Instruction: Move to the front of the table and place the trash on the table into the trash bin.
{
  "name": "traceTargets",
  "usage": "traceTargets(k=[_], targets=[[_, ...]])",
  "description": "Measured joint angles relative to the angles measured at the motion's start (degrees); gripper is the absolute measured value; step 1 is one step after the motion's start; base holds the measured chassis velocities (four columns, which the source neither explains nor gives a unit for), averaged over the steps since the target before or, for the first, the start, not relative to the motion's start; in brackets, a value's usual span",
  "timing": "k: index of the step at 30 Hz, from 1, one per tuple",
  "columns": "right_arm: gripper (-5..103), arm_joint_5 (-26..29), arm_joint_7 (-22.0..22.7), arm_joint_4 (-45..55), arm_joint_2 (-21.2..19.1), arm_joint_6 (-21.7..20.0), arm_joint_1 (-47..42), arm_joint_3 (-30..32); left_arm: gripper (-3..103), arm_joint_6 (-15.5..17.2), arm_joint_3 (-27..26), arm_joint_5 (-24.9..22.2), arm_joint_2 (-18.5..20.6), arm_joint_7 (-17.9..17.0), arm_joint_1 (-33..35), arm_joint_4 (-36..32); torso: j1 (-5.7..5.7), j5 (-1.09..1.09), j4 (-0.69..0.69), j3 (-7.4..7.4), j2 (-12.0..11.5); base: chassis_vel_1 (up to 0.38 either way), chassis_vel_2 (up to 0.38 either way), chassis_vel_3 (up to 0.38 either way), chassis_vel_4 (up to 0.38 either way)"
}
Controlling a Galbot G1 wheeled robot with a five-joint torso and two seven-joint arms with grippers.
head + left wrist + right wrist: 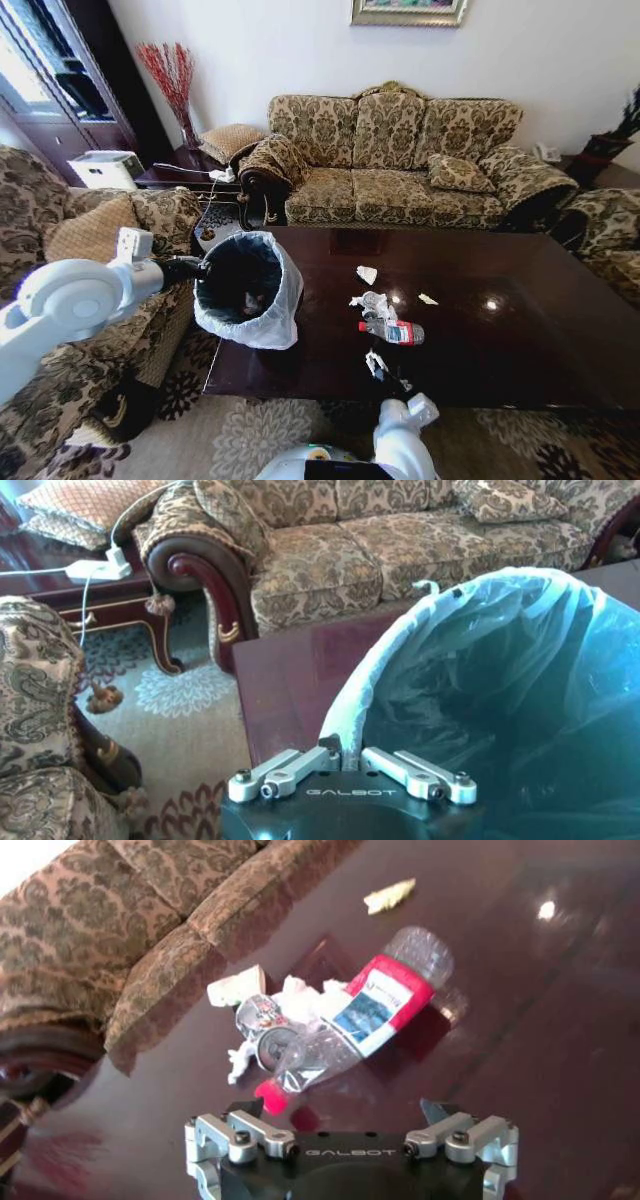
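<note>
Glossy reddish-brown wood surface [520, 350] lets the crushed clear plastic bottle [370, 1016] skid from the wide-open right hand [345, 1111], while the left hand [350, 763] pinches the bag-lined round bin's [245, 285] rim.

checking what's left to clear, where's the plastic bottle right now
The bottle lies on its side near the middle of the table, among white paper scraps, right of the bin.

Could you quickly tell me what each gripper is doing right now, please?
Left gripper: shut on the trash bin rim.
Right gripper: open, just short of the plastic bottle.
</note>
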Motion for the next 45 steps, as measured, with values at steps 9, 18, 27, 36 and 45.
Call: traceTargets(k=[9, 18, 27, 36, 45], targets=[[100, 7.4, -2.0, -5.1, -0.1, -0.3, 7.7, 2.2, 0, -0.1, -0.1, -0.3, 0.5, 0.1, -0.1, 0.0, -0.01, 0.01, -0.01, 0.0, 0.0, 0.0, 0.0, 0.0, 0.0], [100, 15.6, -1.5, -9.2, 0.2, -2.3, 12.2, 4.8, 0, -0.2, -0.1, -0.5, 1.0, 0.2, -0.1, 0.3, -0.02, 0.0, -0.01, 0.0, 0.0, 0.0, 0.0, 0.0, 0.0], [78, 16.2, -2.4, -9.8, -0.2, -2.6, 13.0, 5.3, 0, -0.8, 0.0, -0.5, 1.2, 0.2, -0.1, 0.5, -0.02, 0.01, 0.0, -0.01, 0.0, 0.0, 0.0, 0.0, 0.0], [46, 13.7, -3.0, -9.8, -0.1, -3.3, 11.6, 4.8, 0, -1.2, 0.1, -0.4, 1.1, 0.2, 0.0, 0.5, -0.02, 0.01, 0.0, -0.01, 0.0, 0.0, 0.0, 0.0, 0.0], [14, 14.8, -2.8, -9.6, -0.1, -3.9, 10.9, 6.3, 0, -1.2, 0.1, -0.4, 1.1, 0.2, 0.0, 0.4, -0.02, 0.01, -0.01, -0.01, 0.0, 0.0, 0.0, 0.0, 0.0]])
